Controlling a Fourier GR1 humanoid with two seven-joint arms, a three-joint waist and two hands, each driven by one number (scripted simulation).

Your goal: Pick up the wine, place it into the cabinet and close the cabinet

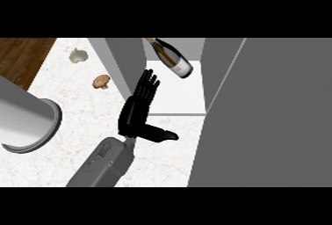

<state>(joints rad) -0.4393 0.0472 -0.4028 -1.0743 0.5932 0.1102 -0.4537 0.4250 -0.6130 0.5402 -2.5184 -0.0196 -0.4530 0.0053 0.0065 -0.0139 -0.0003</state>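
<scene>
The wine bottle lies tilted inside the open cabinet, on its white floor toward the back, neck toward 11 o'clock and base toward 5 o'clock. One hand is in view, entering on a grey forearm from the lower edge; which side it belongs to cannot be told from this view. Its fingers are straight and extended toward 1 o'clock, the thumb spread out toward 4 o'clock, and they hold nothing. The bottle sits at 1 o'clock from the fingertips, near but apart from them. The fingers lie along the cabinet's left wall. The large grey door panel stands open at 3 o'clock. On the marble tabletop, a garlic bulb and a mushroom lie at 10 o'clock, and a grey cylindrical container lies at 9 o'clock
</scene>
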